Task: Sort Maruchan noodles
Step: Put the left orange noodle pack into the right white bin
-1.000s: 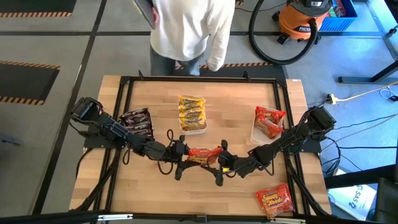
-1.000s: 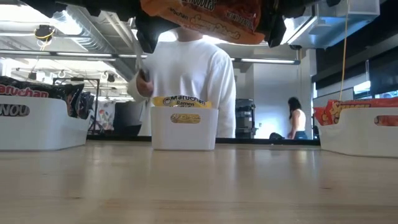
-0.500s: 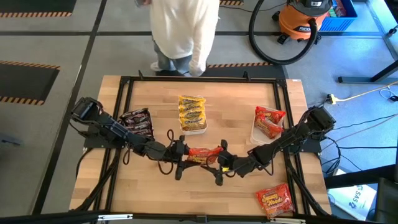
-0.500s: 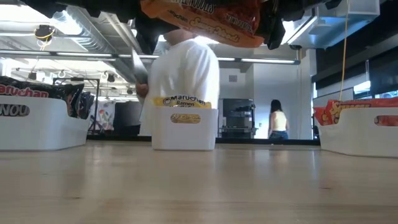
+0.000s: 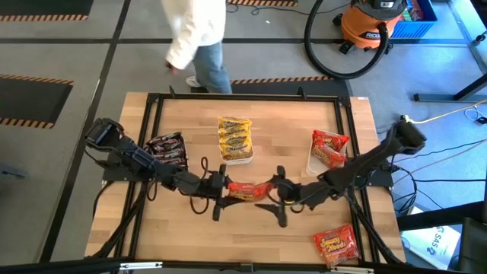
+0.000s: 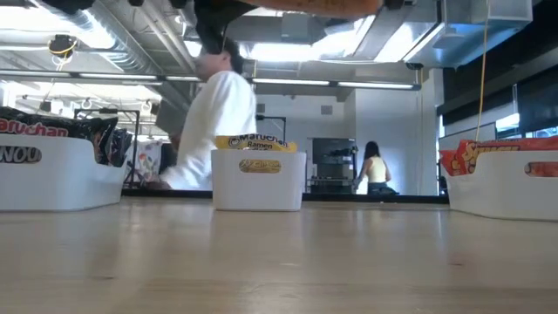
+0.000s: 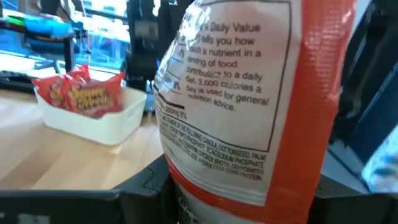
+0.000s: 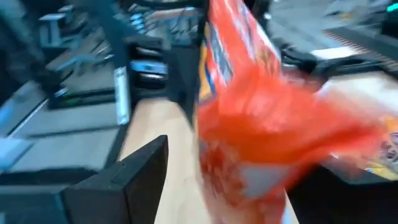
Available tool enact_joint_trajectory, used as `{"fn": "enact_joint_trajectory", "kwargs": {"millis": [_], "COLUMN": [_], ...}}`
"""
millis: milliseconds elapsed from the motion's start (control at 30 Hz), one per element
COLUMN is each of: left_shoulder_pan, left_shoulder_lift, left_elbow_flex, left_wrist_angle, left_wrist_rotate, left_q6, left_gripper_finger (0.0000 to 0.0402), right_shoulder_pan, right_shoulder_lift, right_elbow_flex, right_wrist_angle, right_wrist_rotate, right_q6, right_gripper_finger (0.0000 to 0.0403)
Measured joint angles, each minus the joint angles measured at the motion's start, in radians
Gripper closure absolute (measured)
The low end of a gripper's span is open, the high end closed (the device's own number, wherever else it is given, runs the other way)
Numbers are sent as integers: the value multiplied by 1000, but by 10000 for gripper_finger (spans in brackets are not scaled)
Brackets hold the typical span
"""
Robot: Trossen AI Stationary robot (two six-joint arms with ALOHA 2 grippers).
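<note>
A red-orange Maruchan noodle packet [image 5: 247, 189] hangs in the air over the table's middle, its printed back [image 7: 236, 93] toward the left wrist camera. My left gripper [image 5: 225, 190] is shut on its left end. My right gripper [image 5: 272, 196] stands open at the packet's right end [image 8: 249, 124], one finger [image 8: 130, 177] clearly apart from it on one side. In the low view only the packet's lower edge [image 6: 314, 5] shows at the top. My left gripper pinches the packet's left end [image 7: 217, 186] between its two fingers, coming level from the table's left. The packet sticks out past the fingers toward my right gripper, lifted clear of the table. My right gripper has the packet's right end between its open fingers; whether a finger touches it, I cannot tell.
Three white trays stand along the far half: dark packets at the left [image 6: 52, 179], yellow ones in the middle [image 5: 236, 160], red ones at the right [image 5: 312, 164]. A loose red packet [image 5: 335, 245] lies at the near right. A person [image 5: 194, 38] walks past the far edge.
My right gripper has risen and gone a little toward the table's right, staying open. The packet's hanging part has gone up, nearly out of the low view's top, and it now looks bent from above. The person has walked toward the left.
</note>
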Motion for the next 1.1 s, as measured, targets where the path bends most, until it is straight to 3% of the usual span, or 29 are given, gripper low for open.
{"fn": "enact_joint_trajectory", "kwargs": {"millis": [200,733,933,1100], "left_shoulder_pan": [-18,-26,-25,-25], "left_shoulder_lift": [-7,-1,-1,-1], "left_elbow_flex": [-2,-7,-7,-7], "left_wrist_angle": [-2,-75,-109,-145], "left_wrist_rotate": [-1,6,7,8], "left_q6": [11,7,7,7], "left_gripper_finger": [235,234,234,234], "right_shoulder_pan": [4,-6,-81,-150], "right_shoulder_lift": [-91,-101,-27,68], "right_elbow_flex": [21,25,46,189], "right_wrist_angle": [-101,-73,-37,-247], "right_wrist_rotate": [-108,-78,-179,-261], "right_q6": [52,49,48,43], "right_gripper_finger": [134,134,117,87]}}
